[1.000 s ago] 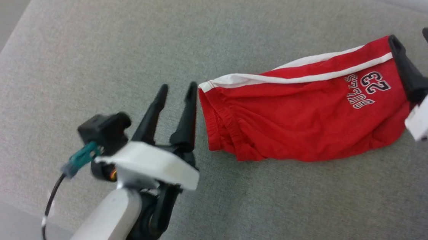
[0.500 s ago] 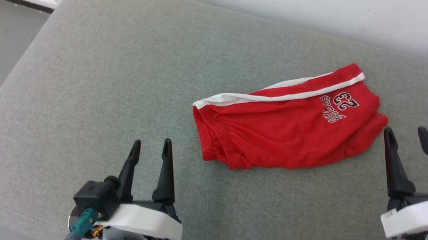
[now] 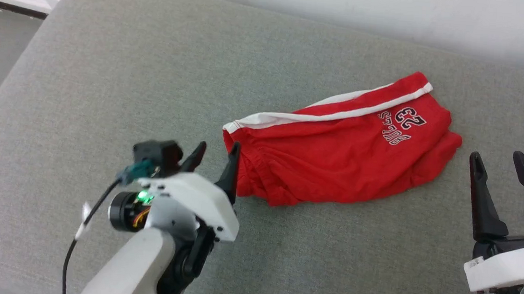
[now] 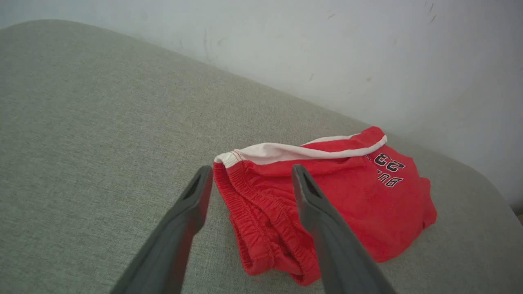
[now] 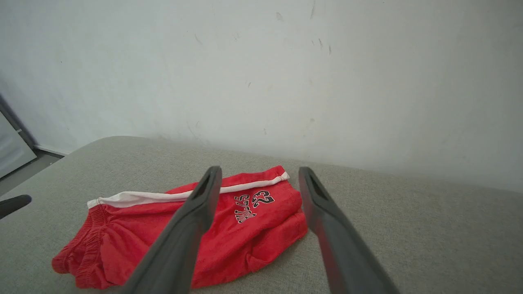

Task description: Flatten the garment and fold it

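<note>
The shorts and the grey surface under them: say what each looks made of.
Shorts: soft, matte red fabric, likely a light knit; it wrinkles and slumps, with a gathered elastic waistband. Cushion: coarse woven grey upholstery, matte, flecked weave, probably padded given its rounded corner.

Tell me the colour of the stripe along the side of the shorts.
White, against the red shorts. The stripe shows best in the head view.

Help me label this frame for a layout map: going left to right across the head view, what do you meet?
left gripper → garment → right gripper, all over the grey cushion.
</note>
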